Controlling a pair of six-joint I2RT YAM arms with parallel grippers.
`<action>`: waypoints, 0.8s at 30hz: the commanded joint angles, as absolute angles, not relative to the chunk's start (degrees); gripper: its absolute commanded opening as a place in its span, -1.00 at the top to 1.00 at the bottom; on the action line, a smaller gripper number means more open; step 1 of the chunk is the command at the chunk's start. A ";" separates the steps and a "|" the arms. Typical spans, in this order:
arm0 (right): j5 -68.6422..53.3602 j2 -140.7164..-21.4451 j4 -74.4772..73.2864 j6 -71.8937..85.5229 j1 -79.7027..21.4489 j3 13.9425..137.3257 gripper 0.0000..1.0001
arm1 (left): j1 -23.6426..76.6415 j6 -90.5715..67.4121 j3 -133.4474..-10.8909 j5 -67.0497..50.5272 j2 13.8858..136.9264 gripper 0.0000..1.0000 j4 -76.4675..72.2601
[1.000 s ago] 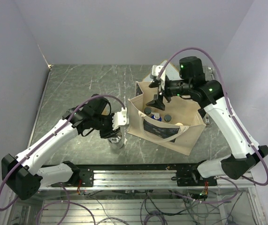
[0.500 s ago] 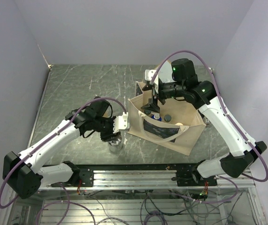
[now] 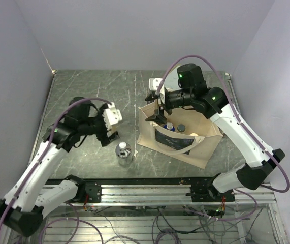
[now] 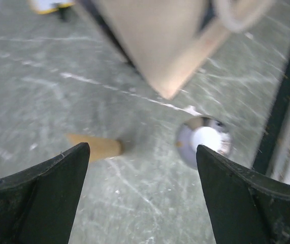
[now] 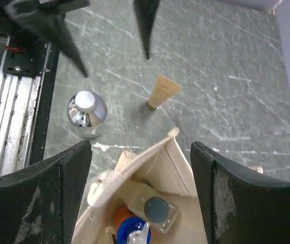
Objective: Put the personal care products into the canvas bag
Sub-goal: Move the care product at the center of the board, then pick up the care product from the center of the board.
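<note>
The left fingers (image 3: pixel 108 133) are spread wide and empty, raised above the worktop (image 3: pixel 84 96). The silver bottle (image 3: pixel 124 152) stands apart from them near the front edge, just left of the canvas bag (image 3: pixel 185 145). A tan tube (image 4: pixel 95 147) stands upright nearby. The right fingers (image 3: pixel 157 109) hang open and empty over the bag's left rim.

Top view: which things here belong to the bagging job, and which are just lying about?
Job:
- bag
- silver bottle, on the table
- tan tube, standing on the table
- orange bottle and dark-capped bottle, already in the bag

Lying about:
- rail at the near edge
- cables below it
</note>
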State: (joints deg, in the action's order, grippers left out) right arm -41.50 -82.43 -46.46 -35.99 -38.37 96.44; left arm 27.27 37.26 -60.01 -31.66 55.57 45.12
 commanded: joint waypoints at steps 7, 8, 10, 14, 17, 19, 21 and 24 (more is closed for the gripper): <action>-38.62 -87.68 -50.32 -41.99 -51.43 99.53 -0.54 | 7.25 11.06 -66.82 -7.73 54.51 -0.98 32.33; -37.83 -88.66 -50.43 -42.31 -53.13 99.19 -0.54 | 5.48 9.59 -68.14 -6.85 55.68 -0.98 32.87; -35.33 -90.44 -50.13 -43.26 -56.25 97.83 -0.55 | 2.36 7.33 -70.42 -6.31 57.94 -0.98 33.87; -30.30 -94.74 -49.31 -44.24 -59.81 96.47 -0.57 | -1.01 6.80 -72.42 -7.82 59.54 -0.98 34.83; -29.43 -98.05 -49.31 -44.04 -60.16 97.32 -0.57 | -1.32 7.30 -72.52 -7.76 59.22 -0.98 34.73; -29.28 -99.80 -49.31 -44.10 -60.20 97.72 -0.57 | -1.41 7.75 -72.19 -8.13 58.94 -0.98 34.70; -29.06 -101.27 -49.31 -44.28 -60.21 97.66 -0.57 | -1.41 8.26 -71.78 -8.78 58.78 -0.98 34.72; -29.02 -103.78 -50.36 -45.25 -60.22 97.70 -0.55 | -1.41 8.82 -71.39 -9.71 58.51 -0.98 34.80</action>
State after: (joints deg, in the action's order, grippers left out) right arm -30.02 -101.69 -48.97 -43.70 -60.23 97.17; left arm -0.93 8.73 -70.48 -8.88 59.66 35.42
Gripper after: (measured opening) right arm 0.781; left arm 0.990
